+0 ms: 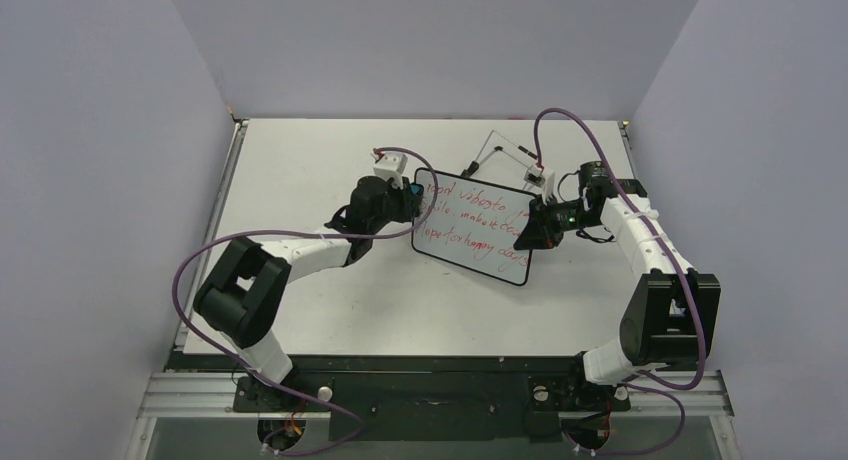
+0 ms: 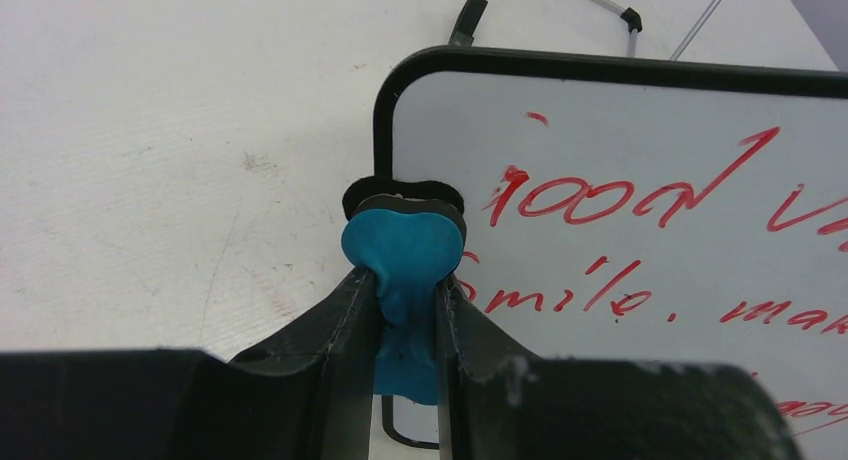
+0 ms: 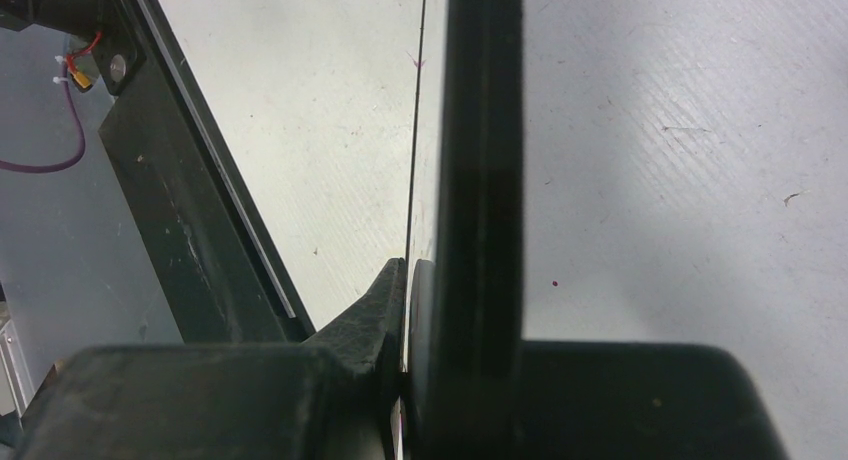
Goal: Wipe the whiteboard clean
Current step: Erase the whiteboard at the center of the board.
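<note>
left end effector (image 2: 405, 290): one, clenching blue eraser (image 2: 403, 242), one, sitting at whiteboard (image 2: 650, 150) top-left rim. right end effector (image 3: 408, 280): one, pinching board's right edge. board: one, held up over mid-surface (image 1: 320, 310), three red lines remaining. risk: eraser catching rim, slipping off; board twisting in thin pinch. wire stand (image 1: 505, 145): one, lying behind.

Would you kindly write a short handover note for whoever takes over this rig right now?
Left hand: shut on the blue eraser, which is at the left rim of the whiteboard, near its far corner.
Right hand: shut on the whiteboard's right edge.
Done: eraser gripped, board held.
Left: three red handwritten lines are unwiped; erase them all.
</note>
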